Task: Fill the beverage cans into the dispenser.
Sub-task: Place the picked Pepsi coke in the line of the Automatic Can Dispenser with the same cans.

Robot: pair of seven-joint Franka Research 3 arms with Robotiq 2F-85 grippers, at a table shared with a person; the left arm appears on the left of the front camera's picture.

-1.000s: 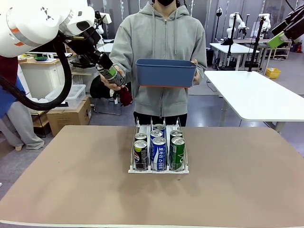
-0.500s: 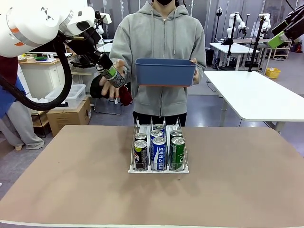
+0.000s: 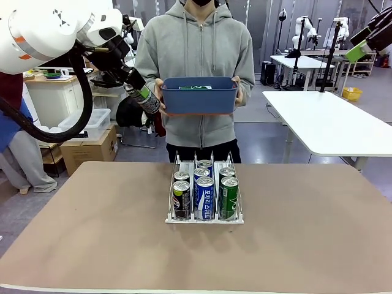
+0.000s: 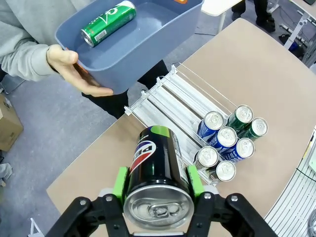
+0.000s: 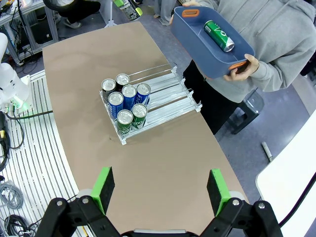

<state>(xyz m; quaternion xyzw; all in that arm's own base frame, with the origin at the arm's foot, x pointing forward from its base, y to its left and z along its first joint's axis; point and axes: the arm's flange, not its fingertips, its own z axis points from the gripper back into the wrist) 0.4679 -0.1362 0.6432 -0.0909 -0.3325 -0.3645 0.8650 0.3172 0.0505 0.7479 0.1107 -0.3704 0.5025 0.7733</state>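
**Front view.** The left gripper (image 3: pixel 139 93) is raised at the far left, beyond the far edge of the flat brown table (image 3: pixel 92 233). Its fingers are clamped on a black can (image 3: pixel 147 100), a cylindrical metal drink can with a green band, held tilted. At the table centre sits the dispenser (image 3: pixel 205 218), a low white wire rack with three lanes. Seven cans (image 3: pixel 204 190) stand two or three per lane at its near end. Their position suggests that loading is done from the far end. A person at the far side holds a blue rectangular plastic bin (image 3: pixel 199 98) in both hands, presenting the supply within the arm's reach.

**Left wrist view.** The green pads (image 4: pixel 120 181) press on opposite sides of the black can, just below its silver top, so the grip is firm. The far stretch of each dispenser lane is bare. One green can (image 4: pixel 107 22) lies on its side in the blue bin.

**Right wrist view.** The right gripper (image 5: pixel 160 190) hangs high above the near right of the table. Its fingers are spread wide and hold nothing, which probably means it is parked clear of the work.
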